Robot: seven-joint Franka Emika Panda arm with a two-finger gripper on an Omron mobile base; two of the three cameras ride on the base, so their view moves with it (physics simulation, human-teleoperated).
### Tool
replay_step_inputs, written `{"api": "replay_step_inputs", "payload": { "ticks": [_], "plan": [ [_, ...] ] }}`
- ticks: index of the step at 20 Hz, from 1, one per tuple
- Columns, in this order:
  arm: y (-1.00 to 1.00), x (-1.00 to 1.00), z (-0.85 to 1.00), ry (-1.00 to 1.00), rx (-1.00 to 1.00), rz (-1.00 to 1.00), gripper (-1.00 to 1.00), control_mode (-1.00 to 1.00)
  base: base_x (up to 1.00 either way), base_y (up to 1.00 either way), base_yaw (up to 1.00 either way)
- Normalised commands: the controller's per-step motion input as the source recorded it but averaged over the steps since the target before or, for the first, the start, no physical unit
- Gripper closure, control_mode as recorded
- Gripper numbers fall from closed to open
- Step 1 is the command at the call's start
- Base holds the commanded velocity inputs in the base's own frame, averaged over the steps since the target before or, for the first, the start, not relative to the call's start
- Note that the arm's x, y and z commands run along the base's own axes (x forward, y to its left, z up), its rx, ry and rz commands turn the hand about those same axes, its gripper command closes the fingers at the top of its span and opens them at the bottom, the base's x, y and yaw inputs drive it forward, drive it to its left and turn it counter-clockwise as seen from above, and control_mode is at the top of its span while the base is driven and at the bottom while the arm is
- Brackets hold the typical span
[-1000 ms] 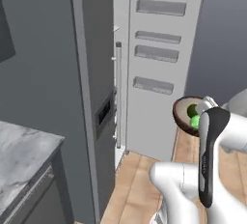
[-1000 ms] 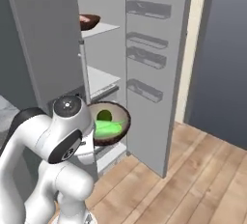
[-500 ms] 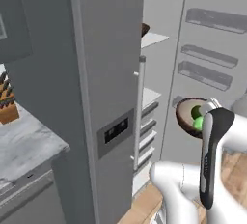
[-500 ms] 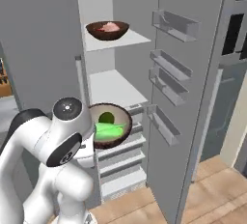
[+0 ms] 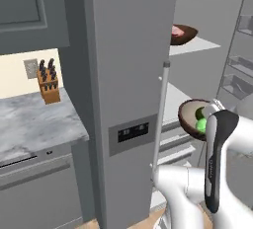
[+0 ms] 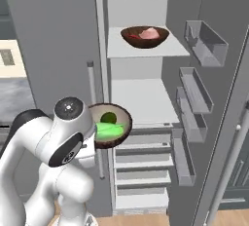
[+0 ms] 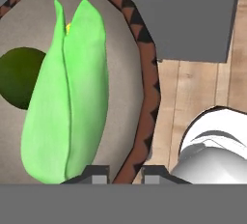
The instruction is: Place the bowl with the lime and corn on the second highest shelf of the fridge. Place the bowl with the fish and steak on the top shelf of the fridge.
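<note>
The fingers are gripping the rim of the brown bowl, closed narrowly on it at the bowl's near edge. The bowl is being held in the air in front of the open fridge, level with the second highest shelf and just outside that shelf's front left corner. The corn is lying across the bowl's middle, with the lime touching its side. A second bowl, carrying pink and red pieces, is resting on the top shelf, near its front edge.
</note>
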Motion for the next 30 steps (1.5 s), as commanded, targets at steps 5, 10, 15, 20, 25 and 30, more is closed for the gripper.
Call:
{"api": "replay_step_inputs", "payload": {
  "ticks": [5, 10, 15, 20, 25, 30],
  "plan": [
    [0.0, 0.0, 0.0, 0.0, 0.0, 0.0, 1.0, 1.0, 0.31, -0.47, 0.07],
    [0.0, 0.0, 0.0, 0.0, 0.0, 0.0, 1.0, 1.0, 0.47, -0.32, 0.04],
    [0.0, 0.0, 0.0, 0.0, 0.0, 0.0, 1.0, 1.0, 0.31, -0.42, 0.15],
    [-0.05, 0.65, -0.21, -0.01, -0.02, 0.01, 1.0, -1.0, 0.11, 0.0, 0.01],
    [0.03, 0.97, -0.47, 0.0, -0.03, 0.03, 1.0, -1.0, 0.0, 0.0, 0.0],
    [0.06, 1.0, -0.23, 0.0, -0.02, 0.04, 1.0, -1.0, 0.0, 0.0, 0.0]
  ]
}}
